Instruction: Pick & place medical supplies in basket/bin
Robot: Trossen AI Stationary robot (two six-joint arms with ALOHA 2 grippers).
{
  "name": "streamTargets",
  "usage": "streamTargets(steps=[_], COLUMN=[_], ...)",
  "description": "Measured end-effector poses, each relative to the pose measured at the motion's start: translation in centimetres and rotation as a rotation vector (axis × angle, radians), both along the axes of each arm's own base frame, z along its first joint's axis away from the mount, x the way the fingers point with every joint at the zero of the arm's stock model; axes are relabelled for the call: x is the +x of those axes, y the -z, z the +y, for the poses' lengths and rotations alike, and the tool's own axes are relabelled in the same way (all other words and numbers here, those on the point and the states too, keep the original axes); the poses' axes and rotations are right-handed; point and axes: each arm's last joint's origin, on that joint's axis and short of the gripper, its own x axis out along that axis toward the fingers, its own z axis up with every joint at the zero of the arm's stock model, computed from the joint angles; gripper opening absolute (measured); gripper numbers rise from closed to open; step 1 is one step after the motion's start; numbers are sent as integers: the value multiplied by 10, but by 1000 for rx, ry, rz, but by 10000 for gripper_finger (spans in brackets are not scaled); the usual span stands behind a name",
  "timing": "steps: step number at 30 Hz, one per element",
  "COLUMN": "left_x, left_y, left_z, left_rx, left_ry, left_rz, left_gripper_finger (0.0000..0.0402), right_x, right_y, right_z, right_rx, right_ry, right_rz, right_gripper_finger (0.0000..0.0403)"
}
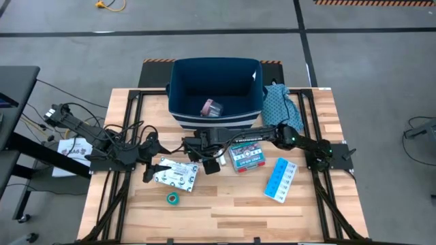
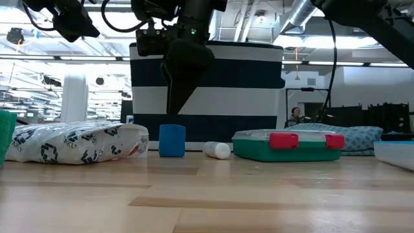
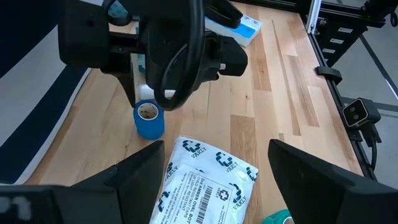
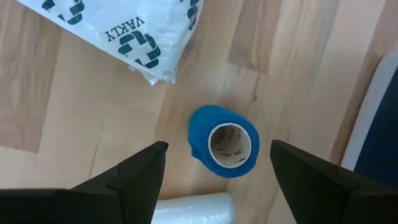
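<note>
A blue roll [image 4: 224,142] stands on end on the table, its hollow core facing up. My right gripper [image 4: 217,146] hangs open right above the roll [image 2: 172,140], pointing down, with a finger on either side and touching nothing. A white tube [image 2: 217,150] lies beside the roll. The white packet with dark blue print [image 1: 176,175] lies flat in front of my open left gripper [image 3: 217,155], which hovers at the table's left. A pink item [image 1: 211,107] lies inside the navy bin [image 1: 184,88].
A teal-and-red box [image 1: 246,158] and a light blue pill organiser [image 1: 281,180] lie right of centre. A green roll [image 1: 173,199] sits toward the near edge. A teal patterned cloth bag [image 1: 283,102] rests by the bin's right side.
</note>
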Motion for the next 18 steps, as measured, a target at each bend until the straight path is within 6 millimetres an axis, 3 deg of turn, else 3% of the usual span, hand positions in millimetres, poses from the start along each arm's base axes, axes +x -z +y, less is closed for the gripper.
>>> streamTargets(steps=[18], left_x=[0], left_y=[0], left_z=[0], left_rx=[0], left_ry=[0], left_rz=[0], left_gripper_finger=[276], right_x=[4], right_y=[5], right_z=[-20], right_rx=[41], right_ry=[5], right_rz=[-12], right_gripper_finger=[283])
